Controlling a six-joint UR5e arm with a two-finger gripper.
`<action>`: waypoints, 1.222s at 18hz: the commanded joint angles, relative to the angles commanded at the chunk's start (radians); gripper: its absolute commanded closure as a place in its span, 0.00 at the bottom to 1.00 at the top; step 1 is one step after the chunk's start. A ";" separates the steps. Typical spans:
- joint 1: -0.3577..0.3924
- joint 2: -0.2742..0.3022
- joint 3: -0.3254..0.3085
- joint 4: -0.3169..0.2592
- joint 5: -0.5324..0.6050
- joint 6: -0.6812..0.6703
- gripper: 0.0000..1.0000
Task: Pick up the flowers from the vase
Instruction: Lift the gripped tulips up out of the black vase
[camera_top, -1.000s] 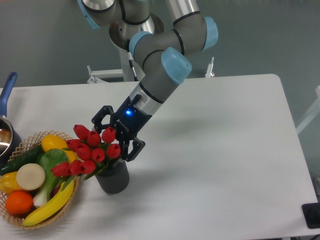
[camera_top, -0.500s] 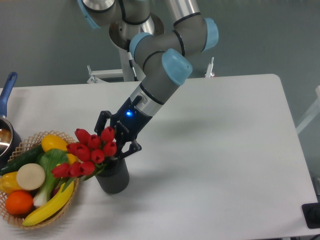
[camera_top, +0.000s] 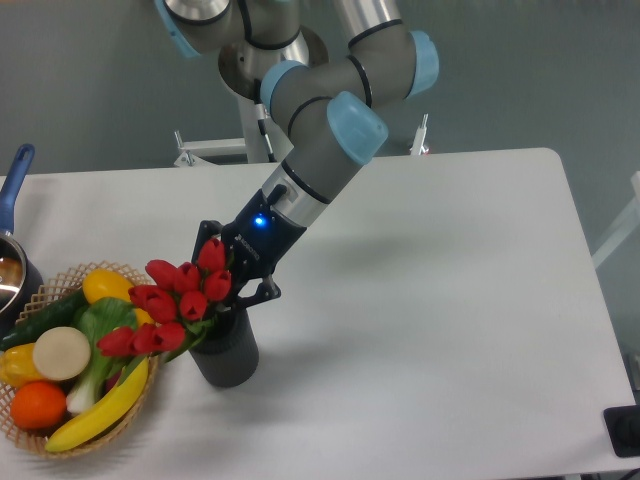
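The flowers (camera_top: 175, 300), a bunch of red tulips with green leaves, stand in the vase (camera_top: 228, 352), a small dark grey ribbed cylinder near the table's front left. The blooms lean left over the basket. My gripper (camera_top: 236, 272) comes down from the upper right and is shut on the flowers at the right side of the bunch, just above the vase mouth. The stems below the gripper are hidden by the fingers and the vase, so I cannot tell how deep they sit.
A woven basket (camera_top: 30, 432) with fruit and vegetables sits directly left of the vase, touching the blooms. A blue-handled metal pot (camera_top: 12, 200) is at the left edge. The white table (camera_top: 450, 300) extends to the right.
The gripper's fingers were wide open around the bunch and have closed on it. The blooms have shifted slightly up and left, pressed closer together.
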 joint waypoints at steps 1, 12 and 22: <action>0.002 0.003 -0.002 0.000 -0.003 -0.002 0.65; 0.067 0.083 0.009 -0.002 -0.123 -0.077 0.64; 0.115 0.140 0.028 -0.002 -0.223 -0.150 0.64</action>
